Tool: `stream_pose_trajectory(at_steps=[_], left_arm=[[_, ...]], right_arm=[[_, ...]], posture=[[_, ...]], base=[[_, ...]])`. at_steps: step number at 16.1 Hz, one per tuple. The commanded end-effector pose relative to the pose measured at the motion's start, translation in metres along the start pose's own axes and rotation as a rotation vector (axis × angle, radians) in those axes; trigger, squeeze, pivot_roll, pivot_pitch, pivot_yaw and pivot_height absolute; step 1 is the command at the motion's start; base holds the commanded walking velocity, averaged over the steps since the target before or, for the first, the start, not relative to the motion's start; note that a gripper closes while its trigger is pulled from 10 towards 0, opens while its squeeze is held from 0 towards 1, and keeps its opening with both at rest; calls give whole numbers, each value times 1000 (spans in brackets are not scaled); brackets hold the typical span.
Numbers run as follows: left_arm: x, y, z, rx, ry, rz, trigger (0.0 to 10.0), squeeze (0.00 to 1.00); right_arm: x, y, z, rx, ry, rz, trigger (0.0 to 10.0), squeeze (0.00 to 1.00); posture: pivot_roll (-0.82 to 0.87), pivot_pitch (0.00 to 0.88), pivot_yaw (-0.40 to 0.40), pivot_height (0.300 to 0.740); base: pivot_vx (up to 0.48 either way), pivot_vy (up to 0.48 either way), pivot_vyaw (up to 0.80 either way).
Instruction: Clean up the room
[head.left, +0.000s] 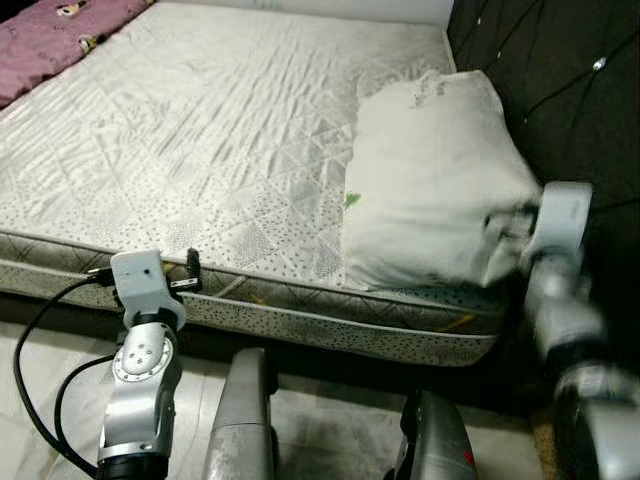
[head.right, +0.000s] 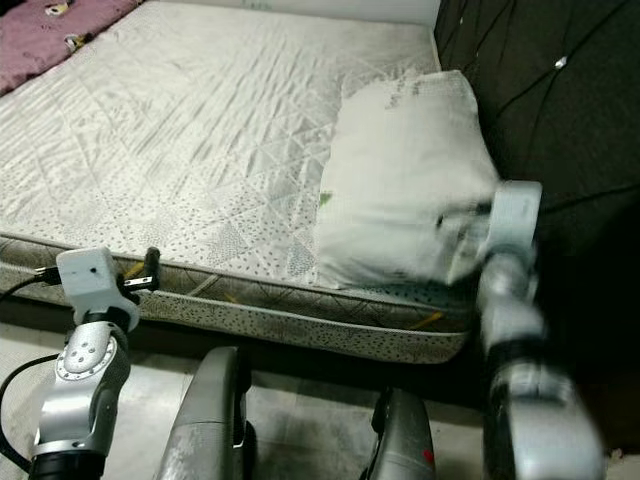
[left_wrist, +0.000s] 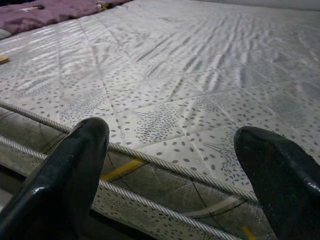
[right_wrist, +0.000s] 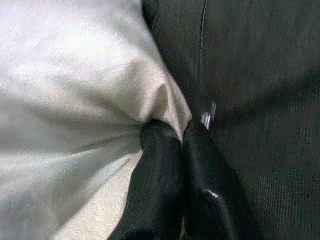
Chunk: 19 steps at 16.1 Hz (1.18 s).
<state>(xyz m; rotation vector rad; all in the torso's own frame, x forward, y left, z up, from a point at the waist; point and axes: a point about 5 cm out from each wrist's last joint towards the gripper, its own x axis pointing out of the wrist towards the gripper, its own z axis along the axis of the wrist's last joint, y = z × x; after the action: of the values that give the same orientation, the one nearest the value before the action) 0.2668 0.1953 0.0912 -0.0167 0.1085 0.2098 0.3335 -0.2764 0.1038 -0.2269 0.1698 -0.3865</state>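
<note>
Nearest the camera, the left gripper (left_wrist: 170, 170) hangs with its fingers spread apart just before the front edge of the mattress (head.left: 200, 130). At the mattress's front right corner, the right gripper (right_wrist: 175, 137) pinches a fold of the white pillow (head.left: 435, 180), beside the dark headboard (head.left: 560, 80). A purple blanket (head.left: 50, 35) lies at the mattress's far left.

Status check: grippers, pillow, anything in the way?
Right gripper shut on pillow corner by headboard. Left gripper open at mattress edge. Nothing blocking.
</note>
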Motion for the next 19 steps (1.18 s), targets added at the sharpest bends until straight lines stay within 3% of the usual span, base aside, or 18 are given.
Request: stream_pose_trajectory(at_steps=[1, 4, 5, 7, 11, 13, 14, 16, 18, 19], left_arm=[[3, -3, 2, 2, -8, -10, 10000, 0], [4, -6, 2, 2, -8, -16, 10000, 0], [5, -6, 3, 2, -9, -18, 10000, 0], [6, -6, 3, 3, -11, -18, 10000, 0], [7, -3, 3, 4, -12, -4, 10000, 0], [8, -8, 4, 1, -17, -13, 10000, 0], [8, -4, 5, 3, -21, -6, 10000, 0], [9, 0, 5, 7, -24, 8, 10000, 0], [10, 2, 6, 2, -32, 18, 10000, 0], [11, -1, 6, -7, -34, 8, 10000, 0]], right_arm=[[-8, 13, 9, 19, -53, 31, 0, 0], [-29, 39, -9, 53, -9, 106, 0, 0], [-34, 51, -6, 66, -23, 134, 0, 0], [-36, 57, 1, 74, -45, 151, 0, 0], [-28, 47, 9, 77, -32, 116, 0, 0], [1, 26, 41, 94, -87, 13, 0, 0], [10, 12, 55, 102, -107, -37, 0, 0], [15, 0, 62, 99, -117, -69, 0, 0], [17, -2, 61, 87, -115, -66, 0, 0], [15, 9, 54, 93, -109, -14, 0, 0]], posture=[[111, 0, 24, 571], [110, 0, 26, 571], [113, 0, 25, 571], [118, 0, 22, 571], [119, 0, 21, 571], [126, 0, 21, 571], [130, 0, 19, 571], [135, 0, 9, 571], [134, 0, 6, 571], [130, 0, 7, 571]], base=[[0, 0, 0], [0, 0, 0], [0, 0, 0], [0, 0, 0], [0, 0, 0], [0, 0, 0], [0, 0, 0], [0, 0, 0], [0, 0, 0], [0, 0, 0]])
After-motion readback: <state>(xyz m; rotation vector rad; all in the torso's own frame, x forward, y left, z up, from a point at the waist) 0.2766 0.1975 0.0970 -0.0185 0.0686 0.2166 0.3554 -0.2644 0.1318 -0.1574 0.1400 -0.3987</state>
